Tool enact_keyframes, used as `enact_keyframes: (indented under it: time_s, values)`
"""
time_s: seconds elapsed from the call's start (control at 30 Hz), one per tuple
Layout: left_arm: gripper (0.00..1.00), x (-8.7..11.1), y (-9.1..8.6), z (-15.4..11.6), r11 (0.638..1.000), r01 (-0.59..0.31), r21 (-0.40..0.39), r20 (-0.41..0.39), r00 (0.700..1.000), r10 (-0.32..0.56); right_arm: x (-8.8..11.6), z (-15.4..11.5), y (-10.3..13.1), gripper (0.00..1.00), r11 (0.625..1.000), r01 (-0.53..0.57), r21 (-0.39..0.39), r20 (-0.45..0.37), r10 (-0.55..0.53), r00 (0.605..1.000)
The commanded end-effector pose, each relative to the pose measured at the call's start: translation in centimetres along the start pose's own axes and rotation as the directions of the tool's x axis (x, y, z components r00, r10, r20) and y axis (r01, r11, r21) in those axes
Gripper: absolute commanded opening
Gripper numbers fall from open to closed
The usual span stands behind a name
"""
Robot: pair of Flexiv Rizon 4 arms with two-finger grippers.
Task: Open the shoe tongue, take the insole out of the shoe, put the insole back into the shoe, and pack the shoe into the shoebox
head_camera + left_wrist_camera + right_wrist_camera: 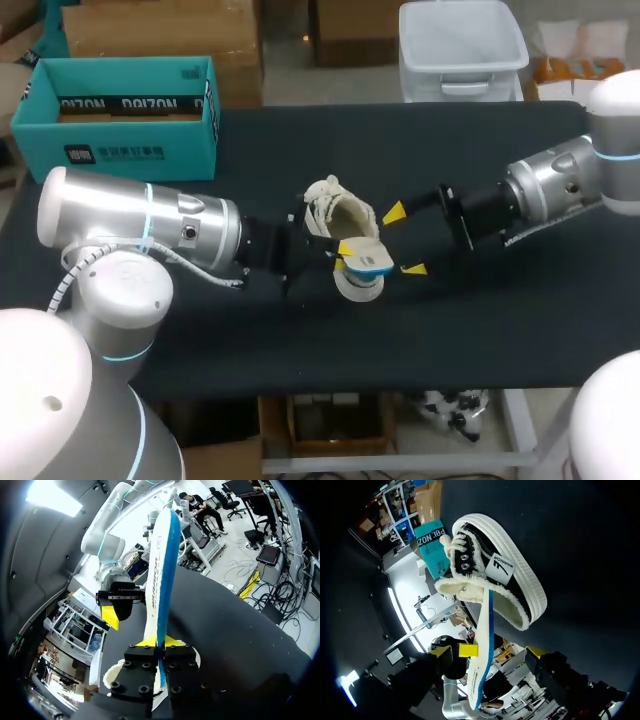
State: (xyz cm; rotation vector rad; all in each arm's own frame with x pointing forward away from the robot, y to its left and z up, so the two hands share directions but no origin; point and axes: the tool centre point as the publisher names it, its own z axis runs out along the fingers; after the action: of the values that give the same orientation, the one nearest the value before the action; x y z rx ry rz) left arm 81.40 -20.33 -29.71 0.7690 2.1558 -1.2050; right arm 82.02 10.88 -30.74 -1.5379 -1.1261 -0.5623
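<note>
A white and black canvas shoe [335, 212] stands upright on its sole at the middle of the black table [500, 320], its opening facing up. My left gripper [348, 250] is shut on the white insole with a blue underside [367, 264], holding it on edge at the shoe's heel. In the left wrist view the insole [162, 565] rises straight out from between the shut fingers [159, 641]. My right gripper [403, 240] stands wide open just right of the shoe. In its own view the insole [482, 650] passes between its spread fingertips [489, 652] without touching them, and the shoe [490, 575] lies ahead.
The teal shoebox [130, 115] stands open at the table's back left, also seen beyond the shoe [431, 542] from the right wrist. Bare black tabletop lies in front of and to the right of the shoe.
</note>
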Motion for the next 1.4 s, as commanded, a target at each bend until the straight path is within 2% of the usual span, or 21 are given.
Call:
enact_keyframes:
  time_s: [0.03, 0.33, 0.53, 0.83, 0.87, 0.9, 0.93, 1.27, 1.37, 1.4]
  values:
    - [0.00, 0.5, -0.2, -0.4, 1.000, -0.019, 0.013, -0.016, 1.000, 0.020, -0.6, 0.5, 1.6, 1.00, 0.998, 0.004, 0.069, -0.008, -0.003, 1.000]
    - [0.00, 0.5, -1.2, -0.7, 0.997, -0.076, 0.027, -0.065, 0.995, 0.078, -0.4, 1.2, 1.2, 1.00, 0.998, -0.010, 0.062, 0.024, 0.009, 1.000]
    - [0.00, 0.0, -0.6, -0.2, 0.996, -0.088, 0.016, -0.122, 0.988, 0.089, -0.1, 1.5, 0.0, 1.00, 0.999, -0.043, 0.021, 0.069, 0.042, 0.997]
    - [0.00, -0.3, 0.0, -0.1, 0.994, -0.105, 0.013, -0.123, 0.987, 0.106, -0.5, 1.3, -1.0, 1.00, 0.999, -0.040, -0.029, 0.040, 0.042, 0.998]
    - [0.00, -0.3, 0.1, -0.1, 0.994, -0.106, 0.016, -0.120, 0.987, 0.107, -0.5, 1.5, -0.9, 0.92, 0.999, -0.042, -0.028, 0.036, 0.043, 0.998]
    - [0.00, -0.4, 0.2, -0.2, 0.994, -0.107, 0.019, -0.117, 0.987, 0.109, -0.6, 1.5, -0.7, 0.77, 0.999, -0.046, -0.025, 0.022, 0.047, 0.999]
    - [0.00, -0.4, 0.2, -0.2, 0.994, -0.109, 0.022, -0.117, 0.987, 0.111, -0.7, 1.6, -0.6, 0.73, 0.999, -0.046, -0.024, 0.010, 0.046, 0.999]
    - [0.00, -0.6, 0.5, -0.1, 0.987, -0.155, 0.050, -0.155, 0.975, 0.161, -1.1, 2.4, 0.9, 0.68, 0.998, -0.070, -0.006, -0.051, 0.070, 0.996]
    - [0.00, -0.6, 0.7, 0.4, 0.985, -0.165, 0.050, -0.168, 0.971, 0.171, -1.1, 2.8, 1.1, 0.58, 0.997, -0.071, -0.013, -0.068, 0.070, 0.995]
    - [0.00, -0.7, 0.8, 0.5, 0.985, -0.166, 0.049, -0.170, 0.970, 0.172, -1.1, 2.9, 1.1, 0.48, 0.997, -0.072, -0.015, -0.071, 0.070, 0.995]
